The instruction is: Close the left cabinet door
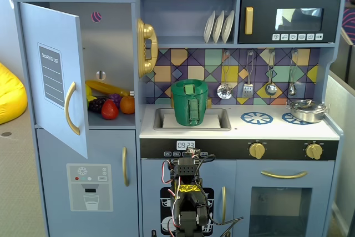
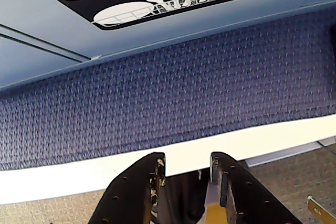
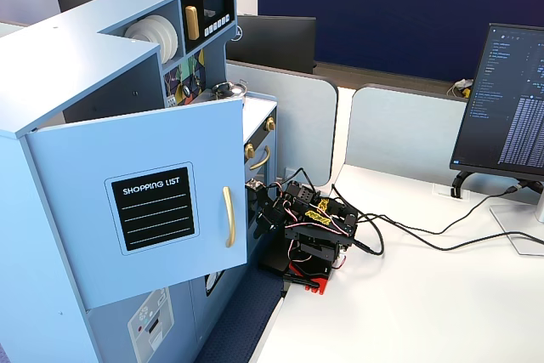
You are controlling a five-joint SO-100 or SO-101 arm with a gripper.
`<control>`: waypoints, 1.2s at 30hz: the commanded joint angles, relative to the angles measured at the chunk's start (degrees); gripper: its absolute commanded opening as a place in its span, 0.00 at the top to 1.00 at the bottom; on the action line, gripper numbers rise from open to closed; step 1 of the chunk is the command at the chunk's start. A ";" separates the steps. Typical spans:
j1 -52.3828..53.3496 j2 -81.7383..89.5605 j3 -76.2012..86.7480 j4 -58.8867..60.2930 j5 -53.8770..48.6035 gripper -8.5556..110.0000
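The left cabinet door (image 1: 52, 70) is light blue with a black "SHOPPING LIST" panel (image 3: 153, 207) and a curved gold handle (image 1: 69, 108). It stands swung wide open at the toy kitchen's upper left, and also shows in a fixed view (image 3: 144, 210). My arm (image 1: 188, 192) sits folded low in front of the kitchen's middle, well below and right of the door. My gripper (image 2: 186, 157) points down at the blue mat (image 2: 168, 93) by the kitchen's base, jaws slightly apart and empty. It shows in a fixed view (image 3: 262, 217) right of the door's handle (image 3: 228, 217).
Toy fruit (image 1: 111, 104) lies inside the open cabinet. Below is the blue door with the ice-dispenser graphic (image 1: 89, 187). A green pot (image 1: 189, 102) sits in the sink and a gold phone (image 1: 146, 47) hangs beside the cabinet. Cables (image 3: 408, 235) and a monitor (image 3: 506, 108) are on the white table.
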 commanded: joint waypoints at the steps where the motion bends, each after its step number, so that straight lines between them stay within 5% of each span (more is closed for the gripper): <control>1: 1.23 -0.35 3.25 8.79 -8.17 0.93; 13: -1.93 -0.44 3.25 8.70 -8.44 0.93; 17: -14.77 -0.53 2.02 1.58 -4.04 0.93; 27: -49.31 -8.96 -16.08 -31.20 -15.82 0.93; 36: -78.75 -16.35 -28.30 -44.30 -37.00 0.93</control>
